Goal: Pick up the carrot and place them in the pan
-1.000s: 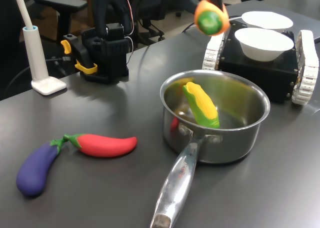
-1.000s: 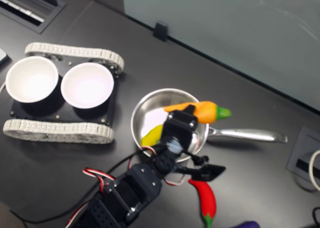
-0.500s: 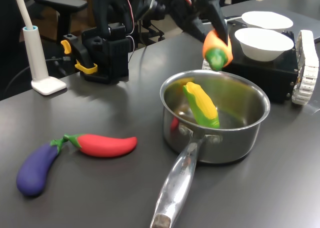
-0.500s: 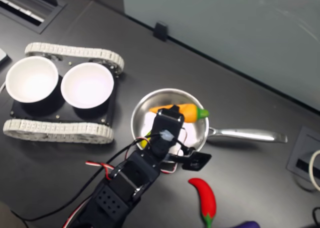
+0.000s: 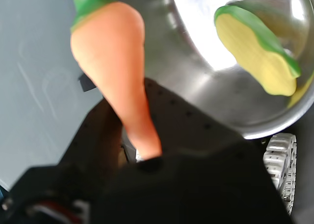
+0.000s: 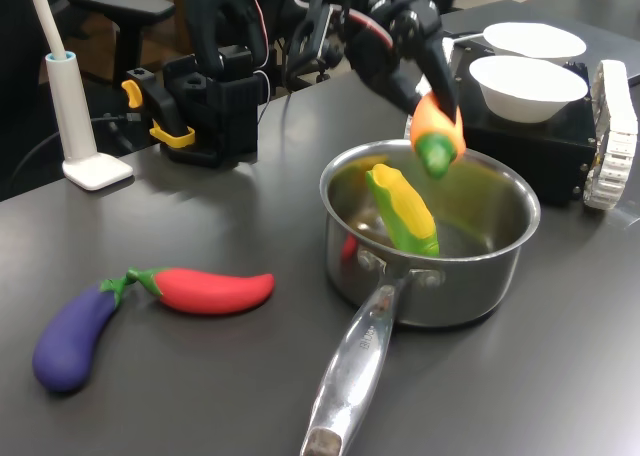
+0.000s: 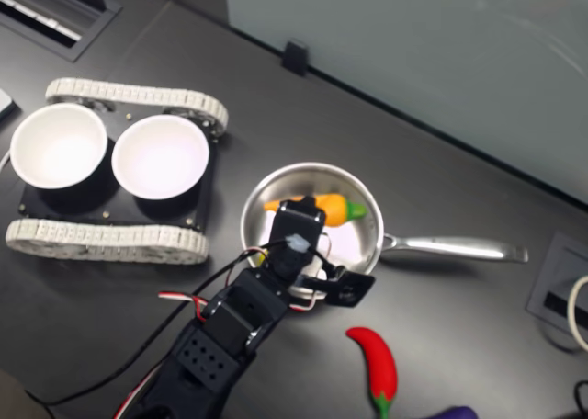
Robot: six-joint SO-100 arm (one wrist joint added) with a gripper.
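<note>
The fingers [image 6: 432, 101] pinched the carrot [image 6: 437, 134] above the pan [image 6: 500, 266]; lowering beside the corn [image 6: 403, 211] before releasing seemed wise.

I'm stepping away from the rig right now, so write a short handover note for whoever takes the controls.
Gripper: shut on the carrot, green end down, above the pan mouth.
Pan: on the table, handle toward the first exterior view's near edge; a corn cob already leans inside.
Done: carrot picked up and carried over the pan.
Left: lower it, open, withdraw.
</note>
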